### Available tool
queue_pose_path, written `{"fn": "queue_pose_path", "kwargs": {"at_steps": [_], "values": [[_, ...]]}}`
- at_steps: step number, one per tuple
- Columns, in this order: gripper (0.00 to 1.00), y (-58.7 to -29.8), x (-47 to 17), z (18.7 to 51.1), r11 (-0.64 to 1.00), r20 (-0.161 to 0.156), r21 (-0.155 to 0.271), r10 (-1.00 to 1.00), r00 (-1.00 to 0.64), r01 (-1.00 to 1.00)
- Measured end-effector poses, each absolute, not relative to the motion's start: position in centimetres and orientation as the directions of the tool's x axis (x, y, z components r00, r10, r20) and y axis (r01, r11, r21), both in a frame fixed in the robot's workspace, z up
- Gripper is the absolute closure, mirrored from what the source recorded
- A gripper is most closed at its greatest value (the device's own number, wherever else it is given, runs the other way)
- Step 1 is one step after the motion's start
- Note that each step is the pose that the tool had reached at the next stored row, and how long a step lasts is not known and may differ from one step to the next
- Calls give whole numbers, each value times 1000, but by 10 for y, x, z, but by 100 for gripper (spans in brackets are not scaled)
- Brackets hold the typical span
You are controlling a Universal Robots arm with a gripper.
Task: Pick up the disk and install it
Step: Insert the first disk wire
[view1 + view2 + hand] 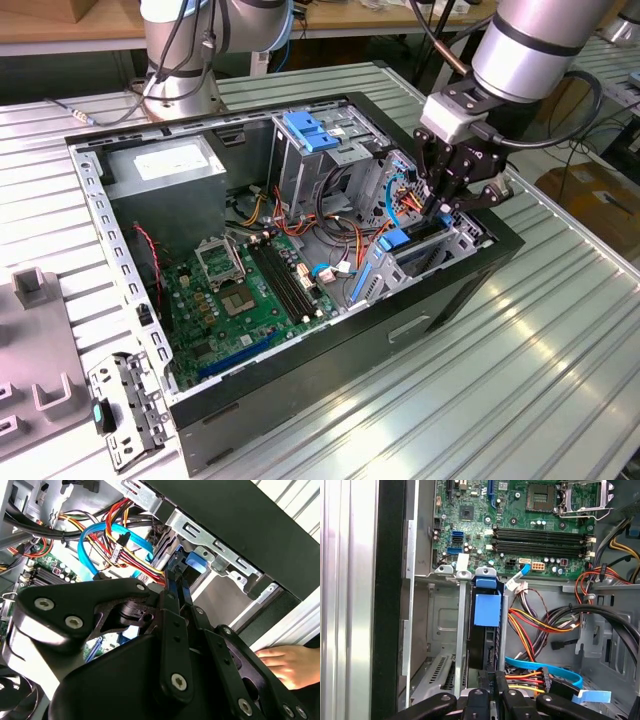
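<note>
Surface [560,330]: a ribbed metal top, on which an open computer case [330,350] is laid on its side.
Case interior: a green motherboard [240,290], a grey power-supply box [165,170] and a tall metal cage [310,150] with a blue latch are seen, with bundled coloured cables [540,620] between them.
Gripper [445,205]: lowered into the drive bay at the exterior view's right end of the case; the jaws are drawn together at the disk's edge.
Disk [487,625]: stood on edge in the bay slot, its blue rail tab uppermost in the first wrist view, apparently most of the way in.
Hand [287,662]: a person's hand is rested just outside the case, in the second wrist view.
Risk: cables lying beside the bay could be pinched, or the rails jammed, if the disk is pressed in crooked.
</note>
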State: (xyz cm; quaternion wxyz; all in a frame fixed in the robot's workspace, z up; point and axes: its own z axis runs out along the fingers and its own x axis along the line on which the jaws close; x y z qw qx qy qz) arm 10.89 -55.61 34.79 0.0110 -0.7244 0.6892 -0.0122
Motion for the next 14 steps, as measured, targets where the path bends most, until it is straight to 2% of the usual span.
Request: {"fn": "queue_pose_path", "kwargs": {"at_steps": [14], "values": [[84, -556, 108, 341, -47, 3, -31, -999, 47, -998]]}}
